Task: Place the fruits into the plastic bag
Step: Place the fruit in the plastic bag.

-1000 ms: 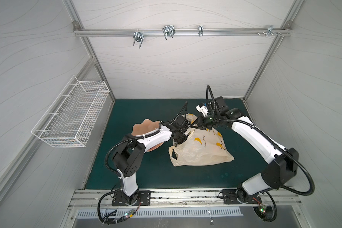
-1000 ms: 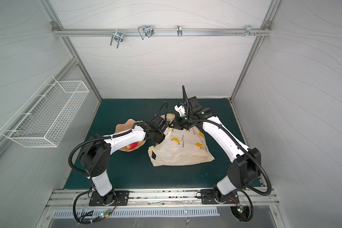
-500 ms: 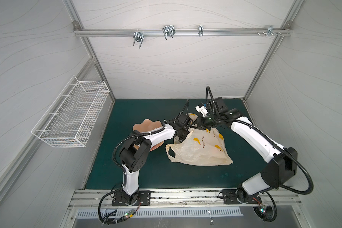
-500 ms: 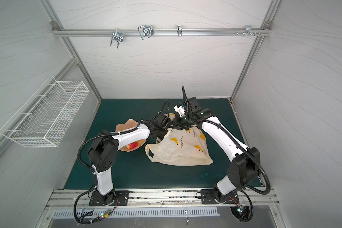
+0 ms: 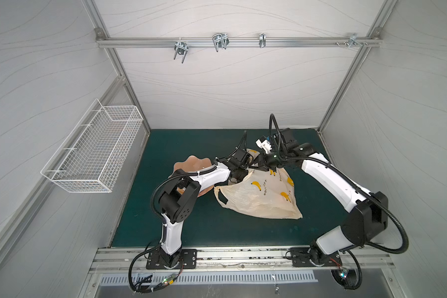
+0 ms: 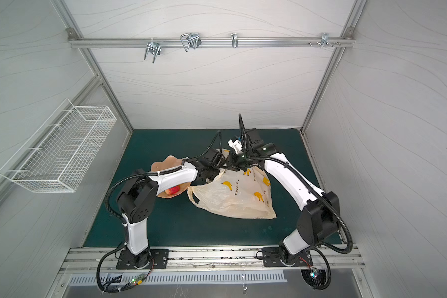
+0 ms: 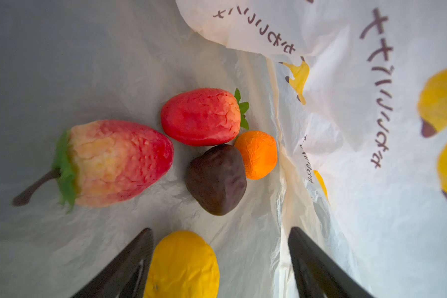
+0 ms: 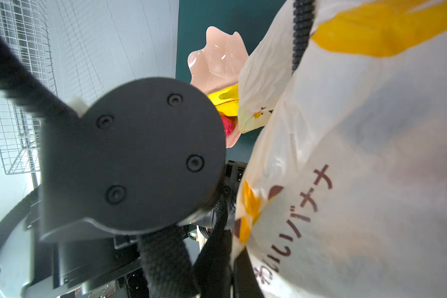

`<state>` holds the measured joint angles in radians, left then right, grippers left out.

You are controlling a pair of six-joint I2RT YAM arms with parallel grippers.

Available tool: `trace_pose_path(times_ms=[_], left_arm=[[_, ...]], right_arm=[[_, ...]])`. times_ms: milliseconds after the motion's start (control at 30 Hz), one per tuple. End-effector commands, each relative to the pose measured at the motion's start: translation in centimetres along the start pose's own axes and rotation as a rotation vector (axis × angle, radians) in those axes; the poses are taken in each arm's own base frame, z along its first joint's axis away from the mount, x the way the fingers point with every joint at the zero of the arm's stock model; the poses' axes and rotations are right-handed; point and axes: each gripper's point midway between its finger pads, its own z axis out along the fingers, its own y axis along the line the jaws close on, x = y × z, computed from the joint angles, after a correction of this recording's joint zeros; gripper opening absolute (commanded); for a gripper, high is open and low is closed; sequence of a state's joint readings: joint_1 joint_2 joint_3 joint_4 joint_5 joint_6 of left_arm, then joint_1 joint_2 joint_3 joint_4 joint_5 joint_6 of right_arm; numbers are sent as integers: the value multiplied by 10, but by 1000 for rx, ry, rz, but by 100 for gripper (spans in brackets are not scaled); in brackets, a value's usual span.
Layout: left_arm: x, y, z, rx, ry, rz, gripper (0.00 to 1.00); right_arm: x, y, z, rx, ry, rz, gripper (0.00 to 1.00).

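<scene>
I am looking down my left gripper (image 7: 220, 229) inside the plastic bag (image 7: 372, 108), and its jaws are standing wide apart, gripping nothing. A yellow fruit (image 7: 183, 265) is lying between them, just beside one finger (image 7: 129, 263) and leaving open room to the other. Just beyond, a dark brown fruit (image 7: 216, 179) is touching an orange one (image 7: 256, 154), a red strawberry (image 7: 201, 116) is lying right behind them, and a larger pink-red strawberry (image 7: 116, 162) is resting alongside on the bag's floor. On one side the plastic is running smooth and free; on the other a crinkled fold is rising close by the orange one.

In both top views my right gripper (image 5: 262, 165) is pinching the bag's upper rim with closed jaws and holding the mouth up, and my left wrist is reaching in right beside it. The bag's body is spreading over the green mat (image 5: 191, 224), with bare mat lying round its lower edge. My left forearm is crossing over a pinkish scalloped plate (image 6: 165, 163), where a red fruit (image 6: 172, 190) and, in the right wrist view, a yellow banana (image 8: 223, 102) are lying outside the bag. Farther off, a wire basket (image 5: 93, 152) is hanging on the left wall and a rail with hooks (image 5: 220, 45) is spanning the back.
</scene>
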<state>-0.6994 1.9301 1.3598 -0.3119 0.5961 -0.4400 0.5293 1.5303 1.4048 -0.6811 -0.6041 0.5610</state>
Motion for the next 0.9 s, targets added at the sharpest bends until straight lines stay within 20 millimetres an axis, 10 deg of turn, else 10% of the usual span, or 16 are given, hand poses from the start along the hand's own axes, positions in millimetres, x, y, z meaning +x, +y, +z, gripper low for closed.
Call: trace_pose_path(times_ms=[0,867], left_arm=[[-10,-18,-14,29,-41,26,88],[-18,22,-128,-97,-238,-67,86]], right_arm=[[1,6,-4,-33,-2,-19,0],[1,2,-14,5,-14,-28,0]])
